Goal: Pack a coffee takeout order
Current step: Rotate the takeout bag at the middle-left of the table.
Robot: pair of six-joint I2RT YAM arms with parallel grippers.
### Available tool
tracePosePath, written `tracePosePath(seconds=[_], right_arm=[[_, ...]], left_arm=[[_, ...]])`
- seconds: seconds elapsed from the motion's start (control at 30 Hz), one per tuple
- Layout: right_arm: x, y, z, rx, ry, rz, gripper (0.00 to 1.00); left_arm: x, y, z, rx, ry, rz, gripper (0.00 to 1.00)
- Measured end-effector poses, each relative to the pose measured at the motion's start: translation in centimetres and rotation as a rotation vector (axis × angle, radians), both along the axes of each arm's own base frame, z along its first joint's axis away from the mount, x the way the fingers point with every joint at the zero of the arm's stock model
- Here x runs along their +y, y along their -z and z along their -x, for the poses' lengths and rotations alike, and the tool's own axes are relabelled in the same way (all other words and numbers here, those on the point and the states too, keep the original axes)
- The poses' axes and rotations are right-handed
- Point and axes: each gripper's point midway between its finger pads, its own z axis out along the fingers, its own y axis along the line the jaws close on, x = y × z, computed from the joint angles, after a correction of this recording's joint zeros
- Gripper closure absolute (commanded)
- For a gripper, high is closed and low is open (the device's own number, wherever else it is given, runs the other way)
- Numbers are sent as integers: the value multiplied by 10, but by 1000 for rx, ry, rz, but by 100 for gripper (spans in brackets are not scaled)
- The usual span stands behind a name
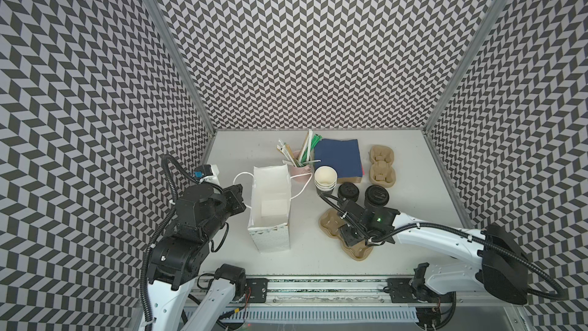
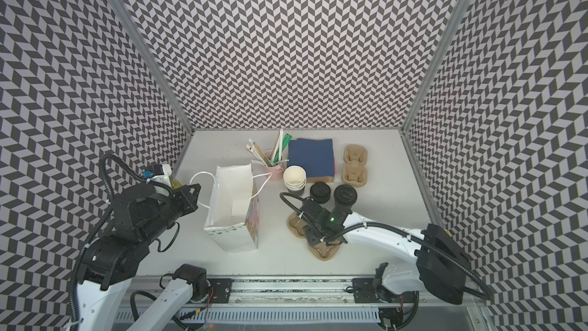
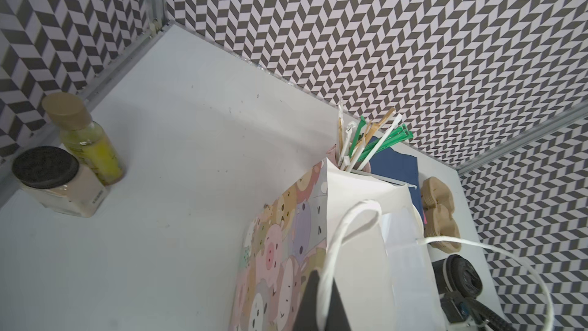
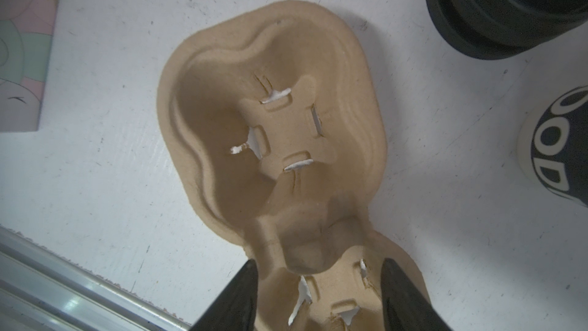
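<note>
**Desk:** What sits closest to the front edge of the tabletop?

**Operator:** On my feed the carrier (image 1: 358, 251) lies flat near the front edge, right of the middle, turned at a slant. My right claw (image 4: 318, 262) hangs over it with its jaws apart, one finger on each side of one well. I can't tell whether the pads touch the pulp. The carrier rests on the tabletop.

**Desk:** And your left side?

**Operator:** The bag (image 1: 273, 243) stands open to the left of the carrier, apart from it. My left claw (image 3: 318, 278) is at the bag's left rim, squeezed fully together on the white cord handle (image 3: 366, 203). In the wrist view I see the cord running down between the closed fingers.

**Desk:** Where's the cup?

**Operator:** The lidded cup (image 1: 377, 197) stands upright just beyond the carrier, past my right wrist. A shorter black-topped piece (image 1: 348, 192) is just beside it on the left, and I can't tell what that is. A stack of open cups (image 1: 325, 179) stands a little further left and back.

**Desk:** Far edge?

**Operator:** The napkin (image 1: 337, 157) lies flat near the far edge, right of the middle. A pink straw pot (image 1: 300, 176) is just to its left, at the bag's far end. Spare carriers (image 1: 381, 163) lie just to its right. By the left edge I see a bottle (image 3: 86, 141) and a jar (image 3: 54, 179) side by side.
</note>
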Motion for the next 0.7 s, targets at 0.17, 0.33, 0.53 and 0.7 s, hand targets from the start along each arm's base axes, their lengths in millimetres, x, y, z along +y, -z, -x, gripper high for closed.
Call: tracePosePath(seconds=[0.17,0.33,0.53,0.7], right_arm=[[0,1,0,3,-5,4,43],[0,6,1,16,-14,20,43],[0,10,3,29,-22,26,44],[1,13,2,32,-32,36,46]], left_arm=[[-12,8,8,27,30,111,100],[-17,14,11,57,25,191,100],[-16,6,14,39,-2,270,100],[-16,11,15,15,-19,321,100]])
